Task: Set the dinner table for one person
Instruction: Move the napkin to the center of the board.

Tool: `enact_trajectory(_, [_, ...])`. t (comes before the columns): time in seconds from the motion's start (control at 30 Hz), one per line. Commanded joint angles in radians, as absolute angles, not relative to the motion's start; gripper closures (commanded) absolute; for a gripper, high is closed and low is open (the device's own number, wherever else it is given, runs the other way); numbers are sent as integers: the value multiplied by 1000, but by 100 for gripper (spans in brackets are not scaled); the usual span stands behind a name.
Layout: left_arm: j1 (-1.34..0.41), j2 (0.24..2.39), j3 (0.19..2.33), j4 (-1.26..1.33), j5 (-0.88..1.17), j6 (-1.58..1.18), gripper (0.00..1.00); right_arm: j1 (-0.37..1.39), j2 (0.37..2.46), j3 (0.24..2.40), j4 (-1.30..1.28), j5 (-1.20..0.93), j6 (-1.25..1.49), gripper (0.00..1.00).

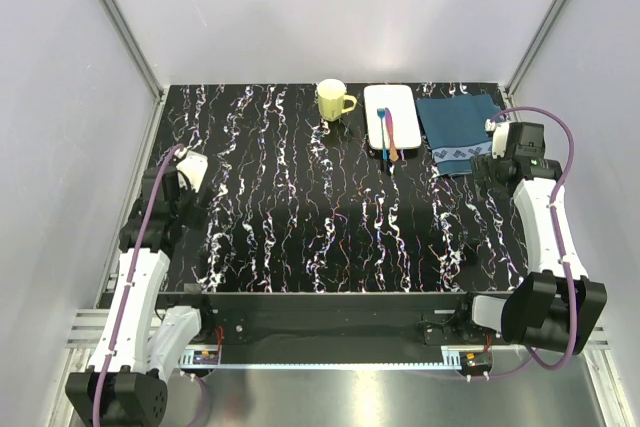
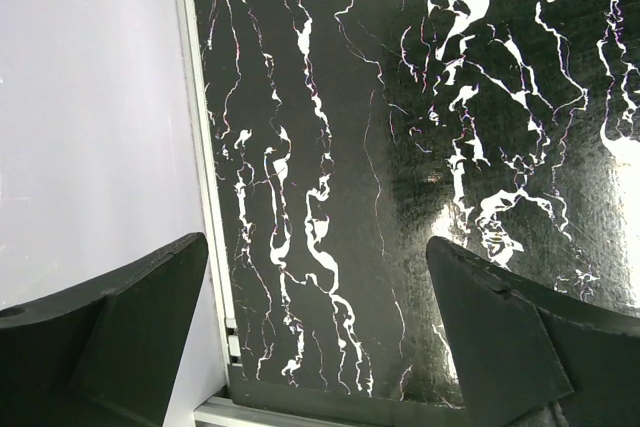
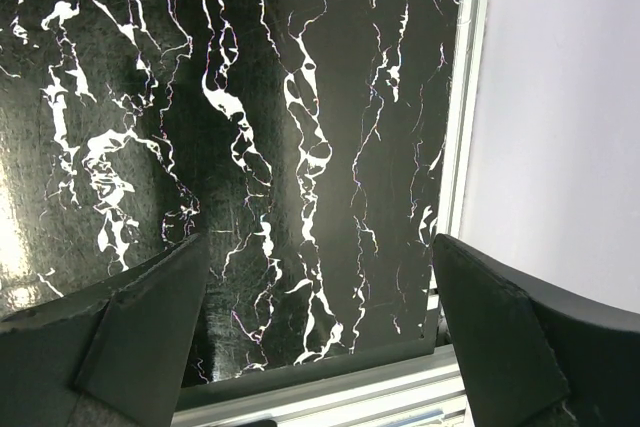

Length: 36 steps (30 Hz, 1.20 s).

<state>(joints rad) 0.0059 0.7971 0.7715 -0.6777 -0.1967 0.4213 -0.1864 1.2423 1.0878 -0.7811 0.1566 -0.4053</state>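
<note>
Placemat (image 1: 458,127) is logged far-right on dinner table (image 1: 300,227), near right gripper (image 3: 320,277), well apart from left gripper (image 2: 315,257); both gaping, empty.

Top view was bright and pretty even, with light coming from overhead. The white walls (image 1: 330,7) looked washed out, barely any detail. The glossy black bench (image 1: 300,237) swallowed shadows, so they hardly read on it. Both wrist views were sharp on the white veins. The left one had a hazy glare patch mid-frame and a blown-out spot at its right edge, and the right one had a bright smear at its left edge. The left hand (image 2: 315,240) and right hand (image 3: 320,239) had fingers that came out near-black and a bit soft, with little surface detail.
</note>
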Motion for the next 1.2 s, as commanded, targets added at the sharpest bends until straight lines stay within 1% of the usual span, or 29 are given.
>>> enact_trajectory(0.0, [8,802,801,-621,-216,405,1,-190,1243,1100,-742,170,-382,0])
enact_trajectory(0.17, [6,818,810,-603,-215,455,1,-190,1243,1103,-684,281,-408,0])
enact_trajectory(0.3, [8,848,825,-516,-230,466,1,-192,1252,1138,-600,443,-405,0])
enact_trajectory(0.37, [6,892,865,-503,-197,462,1,-192,1278,1158,-597,442,-420,0])
enact_trajectory(0.43, [5,928,893,-494,-114,453,1,-193,1302,1190,-597,451,-457,0])
enact_trajectory(0.47, [5,963,913,-486,-86,440,1,-192,1314,1204,-613,437,-466,0])
enact_trajectory(0.5, [5,985,920,-465,-43,430,1,-192,1330,1248,-647,376,-495,0])
enact_trajectory(0.53, [5,1026,936,-451,-28,410,1,-192,1371,1299,-702,361,-503,0])
enact_trajectory(0.6, [5,1075,953,-414,-6,388,1,-192,1440,1347,-735,382,-502,0])
enact_trajectory(0.67, [-9,1158,989,-393,-6,371,1,-192,1465,1388,-747,387,-518,0])
enact_trajectory(0.7, [-23,1190,1011,-379,17,368,1,-192,1463,1396,-747,346,-570,0])
enact_trajectory(0.73, [-31,1254,1063,-377,18,377,1,-192,1454,1408,-747,324,-581,0])
enact_trajectory(0.83, [-61,1360,1141,-333,3,379,1,-192,1466,1486,-767,304,-606,0])
enact_trajectory(0.87, [-63,1380,1173,-310,2,365,1,-192,1477,1547,-823,301,-610,0])
enact_trajectory(0.9, [-64,1397,1184,-263,3,357,1,-190,1498,1578,-856,290,-621,0])
enact_trajectory(0.97, [-69,1448,1228,-247,9,347,1,-192,1512,1632,-917,291,-640,0])
enact_trajectory(1.07, [-93,1502,1265,-227,3,371,1,-192,1509,1629,-920,314,-679,0])
enact_trajectory(1.1, [-103,1511,1272,-212,-50,376,1,-192,1506,1625,-919,308,-696,0])
enact_trajectory(1.17, [-118,1526,1282,-196,-93,376,1,-192,1502,1620,-911,296,-684,0])
